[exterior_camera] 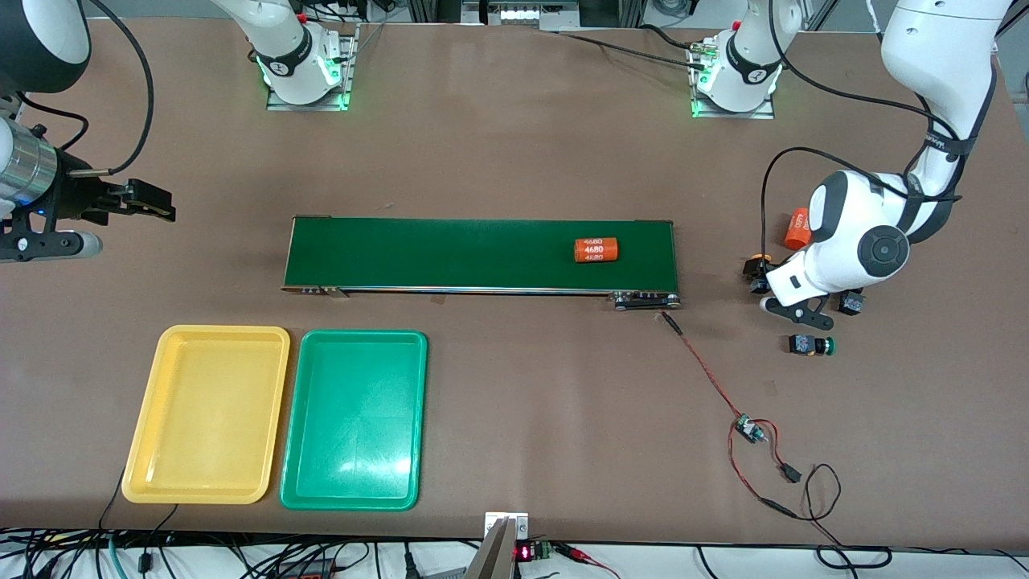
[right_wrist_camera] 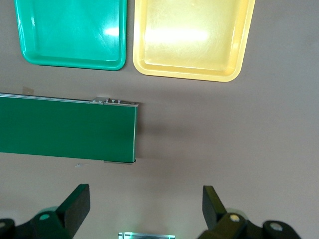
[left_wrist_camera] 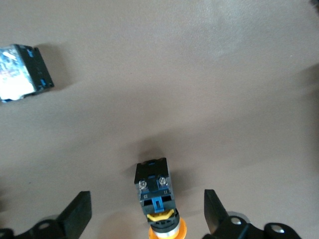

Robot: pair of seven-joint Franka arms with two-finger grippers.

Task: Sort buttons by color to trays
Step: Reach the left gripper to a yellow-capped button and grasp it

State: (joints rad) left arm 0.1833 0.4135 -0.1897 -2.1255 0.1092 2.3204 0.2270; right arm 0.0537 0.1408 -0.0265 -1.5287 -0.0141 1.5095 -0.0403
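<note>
Yellow-capped button [left_wrist_camera: 158, 199], black-and-blue body, lies on its side between the spread fingers [left_wrist_camera: 77, 215] of the left hand [left_wrist_camera: 147, 214], untouched. Right hand [right_wrist_camera: 144, 211] waits, released.

Glossy white arm shells with rounded joints, a dark grey round cap on the left arm's [exterior_camera: 860, 249] wrist joint. Black cables looped along both arms. Black bands at the bases, green lights glowing beside them. Matte black wedge-shaped fingers [left_wrist_camera: 79, 215] on screwed mounts. Silver metal cylinder on the right arm's [exterior_camera: 32, 173] wrist.
</note>
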